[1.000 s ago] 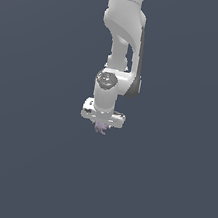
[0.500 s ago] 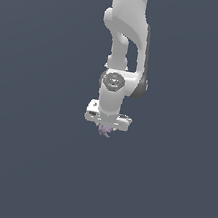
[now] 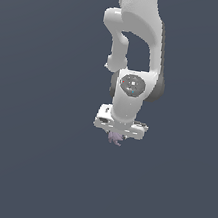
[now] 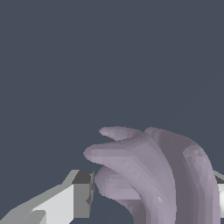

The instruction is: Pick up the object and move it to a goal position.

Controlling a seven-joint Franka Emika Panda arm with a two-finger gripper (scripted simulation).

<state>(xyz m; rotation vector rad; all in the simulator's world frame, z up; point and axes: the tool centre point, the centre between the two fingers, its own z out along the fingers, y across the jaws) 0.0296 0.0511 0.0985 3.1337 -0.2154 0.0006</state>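
The pale purple pronged object is held clamped in the white hand, its prongs fanned toward six o'clock.

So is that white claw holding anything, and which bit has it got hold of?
Yes: the gripper holds the small purple spiky object, clamped near its base between the fingers, with the curved prongs sticking out beyond them.

Plain slate-blue backdrop (flat, evenly lit).
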